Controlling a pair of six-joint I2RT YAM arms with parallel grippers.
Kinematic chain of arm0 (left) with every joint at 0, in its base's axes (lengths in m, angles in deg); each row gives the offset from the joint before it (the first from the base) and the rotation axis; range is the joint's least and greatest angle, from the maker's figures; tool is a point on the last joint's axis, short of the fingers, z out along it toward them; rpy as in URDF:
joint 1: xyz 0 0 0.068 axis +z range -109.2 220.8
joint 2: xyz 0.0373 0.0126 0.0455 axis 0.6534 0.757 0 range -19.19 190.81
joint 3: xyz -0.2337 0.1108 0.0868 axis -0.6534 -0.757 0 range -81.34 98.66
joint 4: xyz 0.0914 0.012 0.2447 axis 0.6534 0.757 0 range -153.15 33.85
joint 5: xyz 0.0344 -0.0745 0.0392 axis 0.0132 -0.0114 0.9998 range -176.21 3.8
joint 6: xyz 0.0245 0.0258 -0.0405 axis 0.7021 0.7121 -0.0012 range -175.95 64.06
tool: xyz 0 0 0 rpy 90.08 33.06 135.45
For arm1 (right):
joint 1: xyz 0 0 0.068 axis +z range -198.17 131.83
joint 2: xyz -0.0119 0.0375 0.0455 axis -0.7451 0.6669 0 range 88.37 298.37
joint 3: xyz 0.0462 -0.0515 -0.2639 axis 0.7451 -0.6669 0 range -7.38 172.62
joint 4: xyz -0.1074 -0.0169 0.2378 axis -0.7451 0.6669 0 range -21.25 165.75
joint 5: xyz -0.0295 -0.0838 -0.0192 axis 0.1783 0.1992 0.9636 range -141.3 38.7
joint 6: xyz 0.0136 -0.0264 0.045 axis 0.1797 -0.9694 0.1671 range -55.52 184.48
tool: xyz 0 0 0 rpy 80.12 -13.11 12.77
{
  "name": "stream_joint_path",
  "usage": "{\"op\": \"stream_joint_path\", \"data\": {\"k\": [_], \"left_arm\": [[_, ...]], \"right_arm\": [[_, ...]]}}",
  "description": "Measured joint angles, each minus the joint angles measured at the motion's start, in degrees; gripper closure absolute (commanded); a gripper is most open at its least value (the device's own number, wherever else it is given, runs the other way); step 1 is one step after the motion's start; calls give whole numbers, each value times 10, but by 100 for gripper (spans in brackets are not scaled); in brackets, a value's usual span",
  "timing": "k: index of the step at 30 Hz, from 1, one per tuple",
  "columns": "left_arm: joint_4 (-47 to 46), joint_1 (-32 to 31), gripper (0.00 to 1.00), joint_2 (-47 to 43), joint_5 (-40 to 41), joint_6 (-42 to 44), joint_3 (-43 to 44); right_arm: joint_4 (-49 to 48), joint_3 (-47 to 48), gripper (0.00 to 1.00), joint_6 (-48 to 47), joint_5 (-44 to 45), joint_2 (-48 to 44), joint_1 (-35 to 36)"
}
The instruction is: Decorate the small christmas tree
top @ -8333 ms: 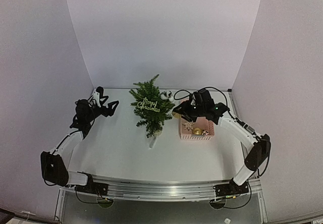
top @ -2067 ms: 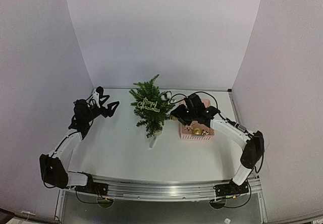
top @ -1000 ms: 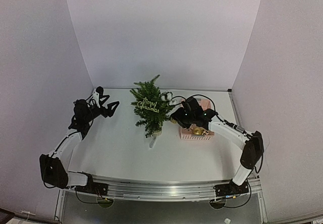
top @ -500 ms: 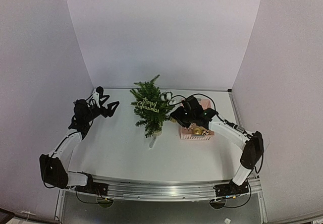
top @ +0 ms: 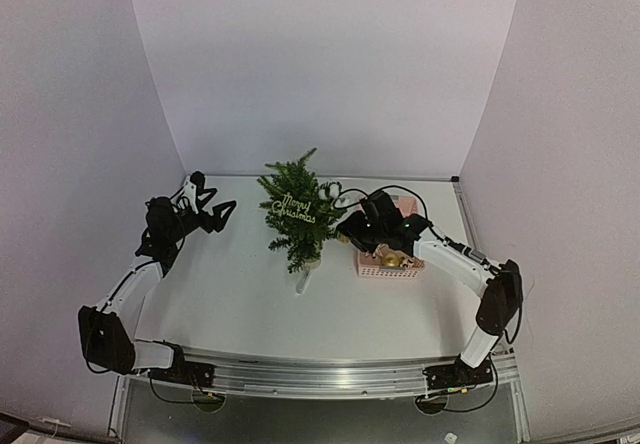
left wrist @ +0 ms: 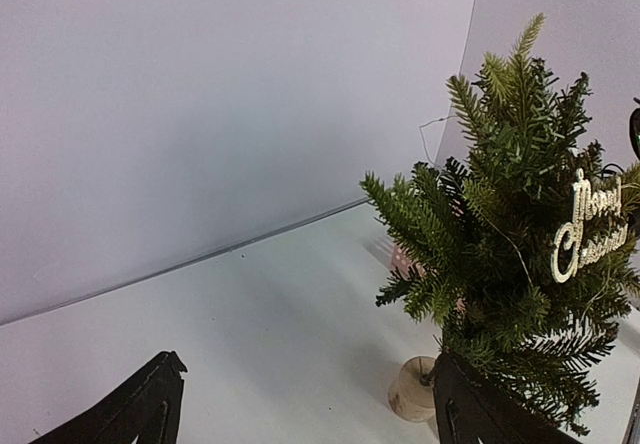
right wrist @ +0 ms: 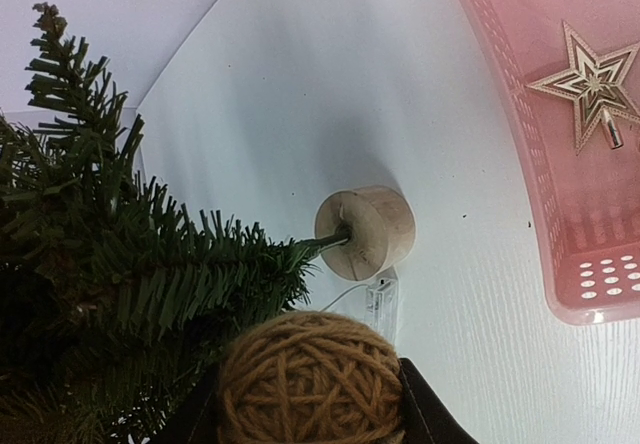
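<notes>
Right gripper (right wrist: 312, 409): my fingers are clamped on a twine ball (right wrist: 312, 377), brown and tightly wound, seated between both pads. In the top view this gripper sits at the 3 o'clock side of the small christmas tree (top: 298, 209), close against its outer branches. Whether the ball touches the needles I cannot tell (the wrist view shows them just beside it, at its 9 o'clock).

Left gripper (left wrist: 305, 389): my fingers are spread wide with nothing between them. It hangs above the table (top: 240, 294), well apart from the tree, at the tree's 9 o'clock in the top view.

The tree stands upright near the middle of the table, toward the 12 o'clock edge. Its trunk is set in a round wooden base (right wrist: 365, 232) resting on the table surface. A pale "Merry Christmas" sign (left wrist: 590, 224) hangs in the branches on the near-facing side.

A small clear plastic piece (right wrist: 382, 299) with a thin wire lies on the table just beside the base, at its 6 o'clock.

A pink basket (top: 405, 270) sits on the table at the tree's 3 o'clock, near but apart. Inside it lie a gold star ornament (right wrist: 590, 84) and a gold bauble (top: 391, 260).
</notes>
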Motion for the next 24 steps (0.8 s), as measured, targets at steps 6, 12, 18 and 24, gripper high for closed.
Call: {"op": "stream_joint_path", "data": {"k": [6,12,18,24], "left_arm": [[0,0,13,-2,0,0,0],[0,0,13,-2,0,0,0],[0,0,13,-2,0,1,0],[0,0,13,-2,0,1,0]], "right_arm": [[0,4,55,-1,-1,0,0],[0,8,51,-1,-11,1,0],[0,8,54,0,-14,1,0],[0,8,54,2,-17,1,0]]}}
